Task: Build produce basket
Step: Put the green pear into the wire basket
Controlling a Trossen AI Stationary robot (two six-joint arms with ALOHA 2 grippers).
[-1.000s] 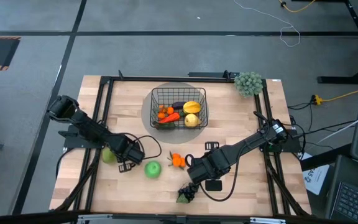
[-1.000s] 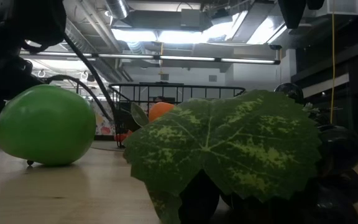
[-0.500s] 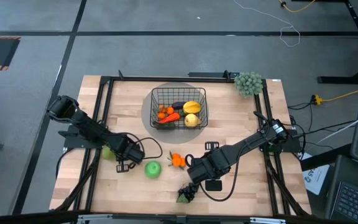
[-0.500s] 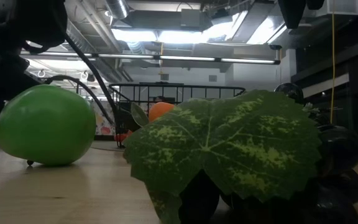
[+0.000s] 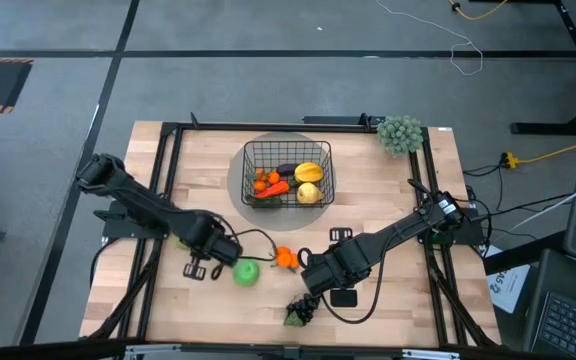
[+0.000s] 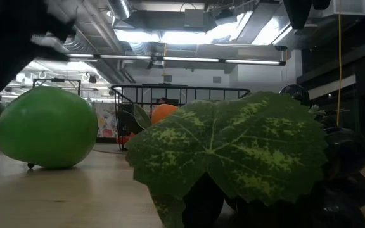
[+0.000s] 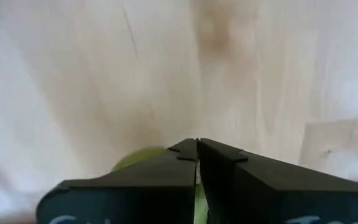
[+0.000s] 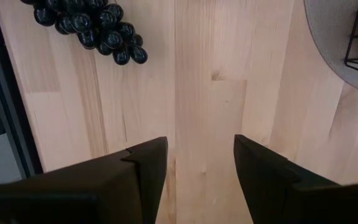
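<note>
The black wire basket (image 5: 251, 150) stands on a grey disc at the table's far middle and holds an orange carrot, an eggplant and yellow fruits. A green apple (image 5: 245, 272), an orange (image 5: 285, 258) and dark grapes with a leaf (image 5: 300, 311) lie on the near half of the table. The pear (image 5: 179, 240) shows mostly hidden under my left arm. My left gripper (image 5: 226, 255) is shut, just left of the apple. My right gripper (image 5: 311, 275) is open and empty, between the orange and the grapes (image 8: 89, 28). My left gripper's shut fingers (image 7: 197, 149) lie over the yellow-green pear (image 7: 135, 160), which shows behind and under them. I cannot tell whether they touch it.
A pale grey-green bushy cluster (image 5: 400, 132) sits at the far right corner. Black frame rails run along the table's left, right and far sides. Bare wood lies between the basket and the loose fruit. In the low view the grape leaf (image 6: 233, 149) fills the foreground beside the apple (image 6: 46, 126).
My left gripper has mostly risen, with a small shift sideways, moving quickly in the last half second. The pear is now mostly covered by the arm. My right arm has kept still.
</note>
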